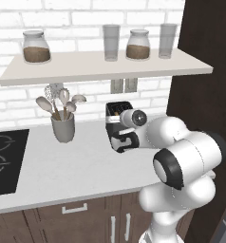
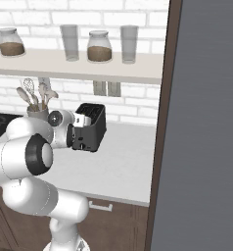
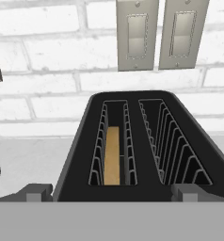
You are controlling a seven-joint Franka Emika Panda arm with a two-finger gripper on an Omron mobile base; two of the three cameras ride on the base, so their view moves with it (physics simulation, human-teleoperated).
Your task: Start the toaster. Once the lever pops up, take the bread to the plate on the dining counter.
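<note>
The dark grey toaster (image 1: 117,110) (image 2: 91,128) (image 3: 135,141) stands on the white worktop against the brick wall. One brown slice of bread (image 3: 112,155) sits deep in its left slot; the right slot is empty. My gripper (image 3: 111,194) (image 1: 118,137) is open at the toaster's front, a fingertip (image 3: 36,193) near each front corner and nothing between them. My hand hides part of the toaster's front face and the lever. The plate and the dining counter are out of view.
A grey utensil cup (image 1: 62,127) with spoons stands left of the toaster, and a black hob (image 1: 3,159) lies further left. A shelf (image 1: 100,66) with jars and glasses hangs above. Two wall light switches sit behind the toaster. A tall dark panel (image 2: 206,122) closes off the right.
</note>
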